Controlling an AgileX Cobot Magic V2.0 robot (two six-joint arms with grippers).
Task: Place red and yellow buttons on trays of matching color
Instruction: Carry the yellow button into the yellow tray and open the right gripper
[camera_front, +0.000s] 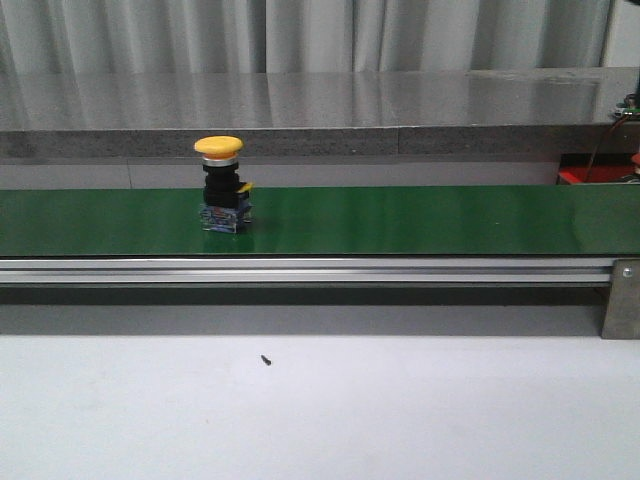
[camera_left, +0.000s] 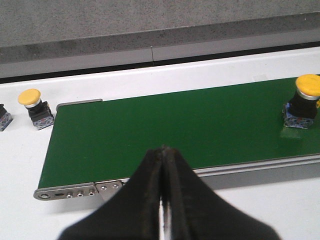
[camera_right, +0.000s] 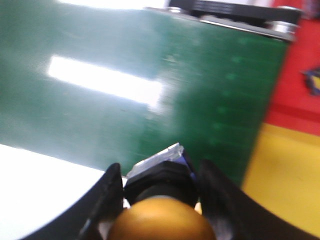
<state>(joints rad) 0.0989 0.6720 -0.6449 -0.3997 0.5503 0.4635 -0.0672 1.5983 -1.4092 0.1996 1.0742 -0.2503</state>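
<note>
Over the far end of the green conveyor belt (camera_right: 150, 85), the right gripper (camera_right: 161, 200) is carrying a yellow button (camera_right: 162, 217), fingers clamped on either side of its black body just under the domed cap. Yellow tray (camera_right: 285, 180) is lying just beside the belt end, red tray (camera_right: 295, 85) next to it, something bluish sitting on the red one, too blurred to name. Judging the drop into the yellow tray is the step in hand.

Left gripper (camera_left: 162, 155) is hanging over the near edge of the belt's other end, jaws pressed together, holding nothing. A second yellow button (camera_front: 222, 185) is standing upright on the belt, and a third yellow button (camera_left: 34, 107) is sitting on the white table (camera_left: 150, 80) just off the belt end, another switch block beside it cut off by the frame.

Buttons are looking rigid, light, top-heavy: wide smooth cap, narrower black housing, blue contact block at the base. Cap is probably slippery, so gripping the black housing across its flat sides seems best; tipping is the risk.
</note>
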